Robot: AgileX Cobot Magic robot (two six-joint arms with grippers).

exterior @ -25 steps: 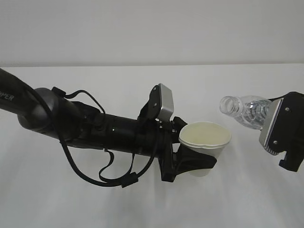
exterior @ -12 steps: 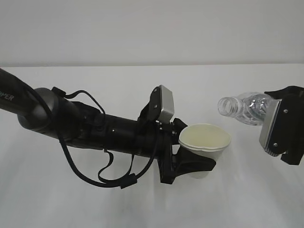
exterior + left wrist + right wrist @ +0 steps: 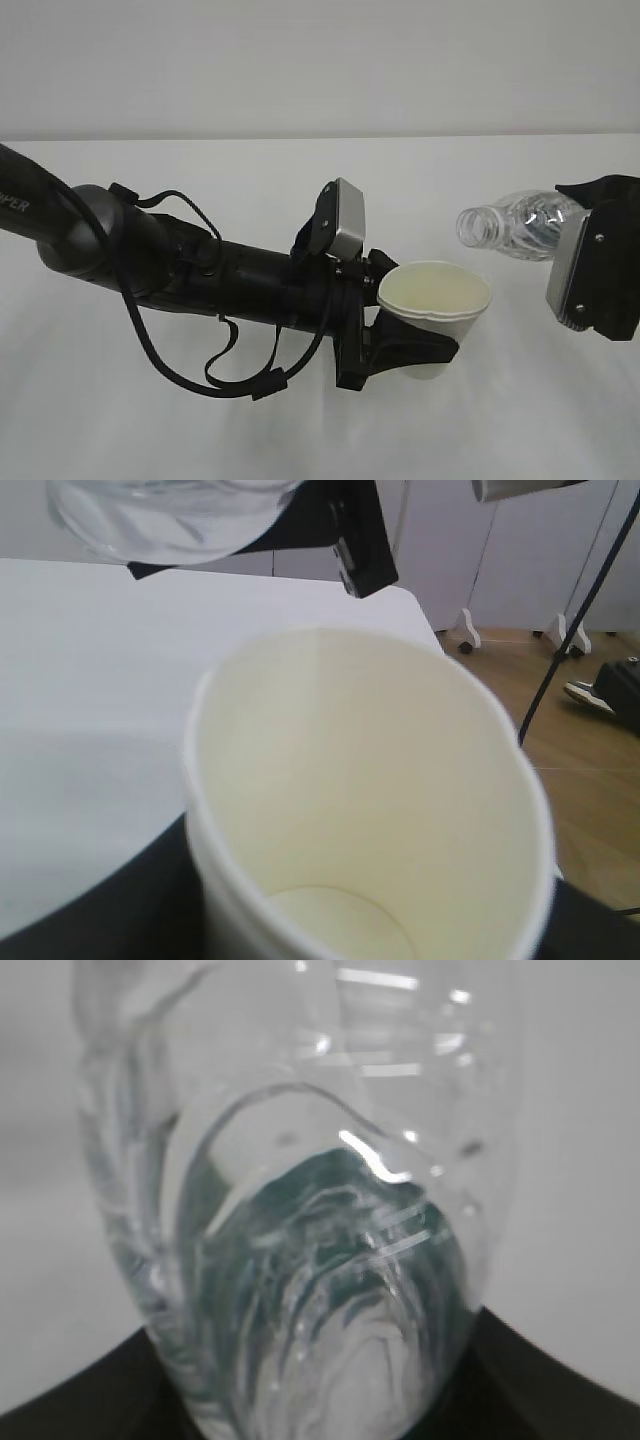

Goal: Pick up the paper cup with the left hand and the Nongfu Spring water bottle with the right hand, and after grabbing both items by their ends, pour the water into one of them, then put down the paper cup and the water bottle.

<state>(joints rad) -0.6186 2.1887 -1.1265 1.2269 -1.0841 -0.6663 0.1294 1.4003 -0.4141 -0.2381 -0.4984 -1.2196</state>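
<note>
Exterior view: left tool (image 3: pixel 405 345) on a thick black arm (image 3: pixel 180 265) with looped cables (image 3: pixel 215 375) and a grey camera box (image 3: pixel 345 220) is gripping the paper cup (image 3: pixel 432 312) low on its body, cup sitting upright in the air above the white desk (image 3: pixel 300 170), mouth facing up. Just right of the cup rim and a bit higher, the Nongfu Spring water bottle (image 3: pixel 515 225) is lying almost level, open mouth pointing left toward the cup, apart from it, no cap. Right tool (image 3: pixel 600 265) with its light grey plate is clamping the bottle's base end at the frame's right edge; one black fingertip is showing above the plate, over the top of the bottle. Left wrist view is giving what the exterior cannot: straight down into the cup (image 3: pixel 370 810), cream inside, bottom looking dry, with the bottle (image 3: pixel 160 520) blurry at top left above it; also showing the desk's far edge, wooden floor (image 3: pixel 580 770) and black stand legs (image 3: pixel 570 630) to the right. Right wrist view is filling with the bottle (image 3: pixel 300 1200) seen from its base, ribbed clear plastic with a green tint showing through, black tool parts at the bottom corners; whether water is inside is hard telling. Plain pale wall (image 3: pixel 320 60) is running behind the desk.
</note>
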